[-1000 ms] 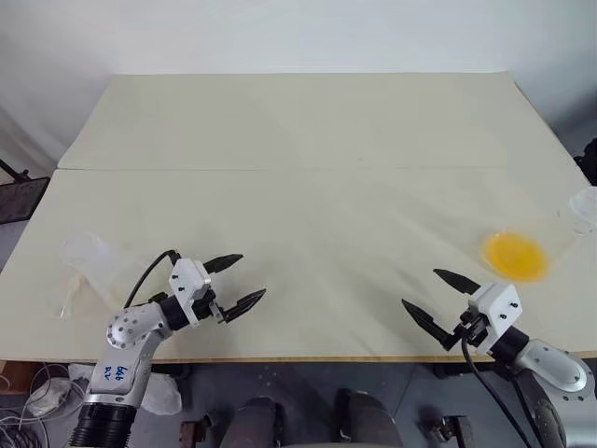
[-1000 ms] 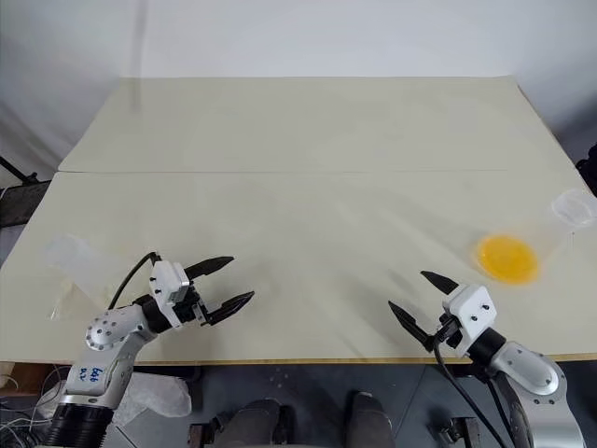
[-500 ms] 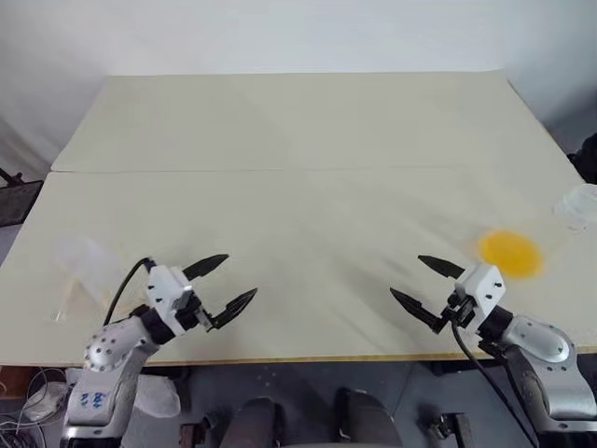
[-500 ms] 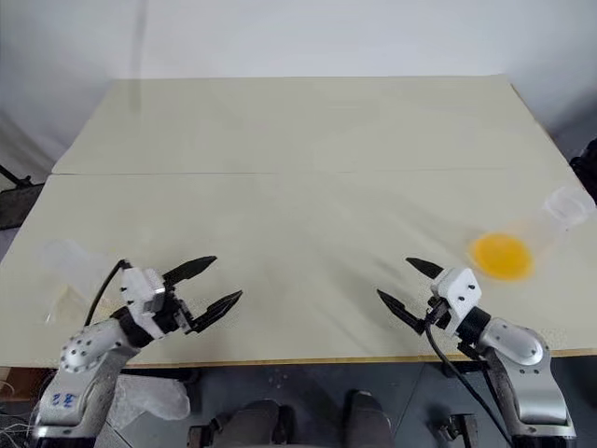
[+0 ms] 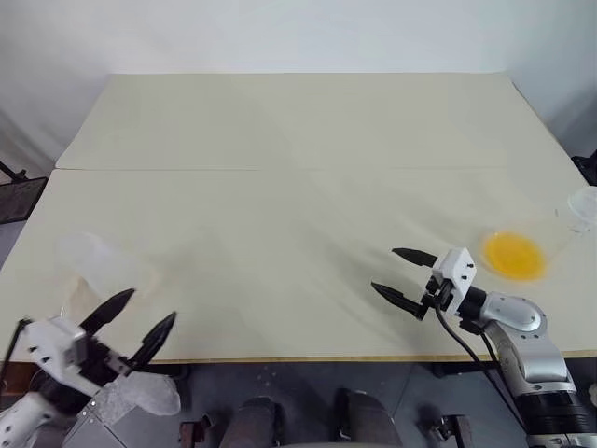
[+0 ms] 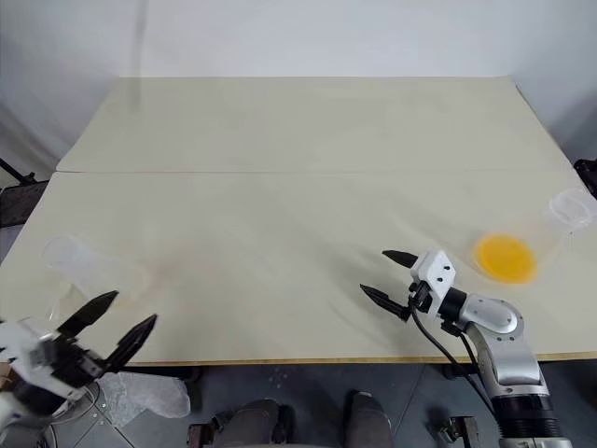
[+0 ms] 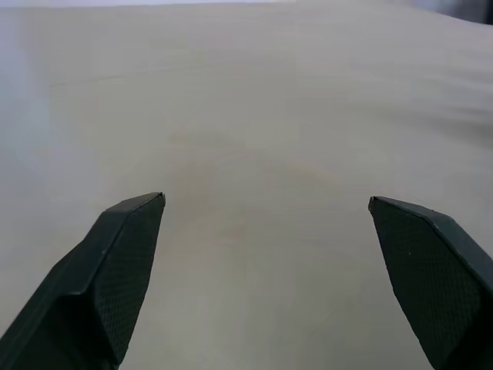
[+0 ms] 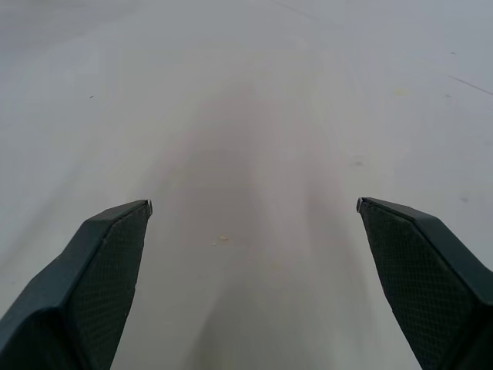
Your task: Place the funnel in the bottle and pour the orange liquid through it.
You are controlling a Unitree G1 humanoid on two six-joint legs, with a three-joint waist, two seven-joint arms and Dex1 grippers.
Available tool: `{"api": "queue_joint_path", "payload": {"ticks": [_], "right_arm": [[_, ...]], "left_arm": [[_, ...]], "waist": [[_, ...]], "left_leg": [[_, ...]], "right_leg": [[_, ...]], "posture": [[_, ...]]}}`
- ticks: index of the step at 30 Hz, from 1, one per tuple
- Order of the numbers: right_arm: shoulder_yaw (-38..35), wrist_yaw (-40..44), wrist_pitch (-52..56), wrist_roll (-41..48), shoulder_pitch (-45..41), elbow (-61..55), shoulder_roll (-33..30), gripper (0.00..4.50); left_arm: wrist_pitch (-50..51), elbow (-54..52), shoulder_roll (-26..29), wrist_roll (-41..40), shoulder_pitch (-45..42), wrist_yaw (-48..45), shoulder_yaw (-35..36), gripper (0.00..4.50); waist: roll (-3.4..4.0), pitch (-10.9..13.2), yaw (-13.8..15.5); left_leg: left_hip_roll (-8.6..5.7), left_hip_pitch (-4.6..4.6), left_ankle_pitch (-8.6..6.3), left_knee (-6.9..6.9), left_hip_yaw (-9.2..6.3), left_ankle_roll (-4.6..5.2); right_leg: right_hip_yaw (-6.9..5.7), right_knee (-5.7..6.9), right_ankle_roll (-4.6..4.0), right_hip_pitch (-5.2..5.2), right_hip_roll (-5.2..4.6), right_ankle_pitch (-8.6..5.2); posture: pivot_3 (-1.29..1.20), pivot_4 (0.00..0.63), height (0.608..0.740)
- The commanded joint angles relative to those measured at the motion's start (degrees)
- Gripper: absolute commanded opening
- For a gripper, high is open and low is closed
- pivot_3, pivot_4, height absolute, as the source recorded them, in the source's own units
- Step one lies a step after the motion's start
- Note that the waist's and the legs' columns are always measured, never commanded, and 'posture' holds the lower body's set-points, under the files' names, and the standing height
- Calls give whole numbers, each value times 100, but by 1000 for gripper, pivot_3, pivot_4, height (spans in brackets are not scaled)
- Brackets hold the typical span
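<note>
My right gripper (image 5: 401,271) is spread wide and holds nothing; it hangs just above the table (image 5: 298,149) at the lower right of the head view, its fingers pointing toward the frame's left. The orange liquid (image 5: 514,256) lies behind it, to the right, as a round patch inside a see-through container whose long axis runs up and right toward a clear rim (image 5: 583,207) at the frame's right edge. I judge this is the bottle lying tilted or on its side, but its outline is too faint to be sure. This arm is clearly the nearer one to it, so the coming move depends on turning the fingers back toward the right.

My left gripper (image 5: 131,322) is also fully spread and empty, at the lower left corner, near the table's front edge. Just above it in the picture rests a pale clear vessel (image 5: 98,261) (I cannot tell whether it is the funnel or a cup).

The table is a wide cream surface with a seam across it, otherwise bare. Behind it is a plain light wall, below it a grey floor.
</note>
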Motion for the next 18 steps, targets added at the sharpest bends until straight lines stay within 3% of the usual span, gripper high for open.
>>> {"api": "queue_joint_path", "payload": {"ticks": [1, 10, 18], "right_arm": [[63, 107, -20, 83, -66, -15, 66, 4472], [206, 210, -45, 26, -344, 219, 152, 4472], [208, 189, -38, 14, -321, 176, 159, 4472]], "left_arm": [[-150, -174, -124, -214, 339, 98, 582, 4500], [-58, -166, -27, -516, 267, 530, 1468, 4500], [145, 250, 486, -287, -455, 649, 1238, 4500]], "waist": [[0, 0, 0], [-1, -1, -4], [-5, -3, -17]], "left_leg": [[0, 0, 0, 0, 0, 0], [3, 0, -4, 0, 2, -1], [4, 0, -5, 0, 3, -4]], "right_leg": [[0, -8, -1, 0, 0, 0], [5, -11, -4, -2, -5, -2], [5, 10, -5, -3, 1, -2]], "posture": [[0, 150, 740], [0, 150, 740], [0, 150, 740]]}}
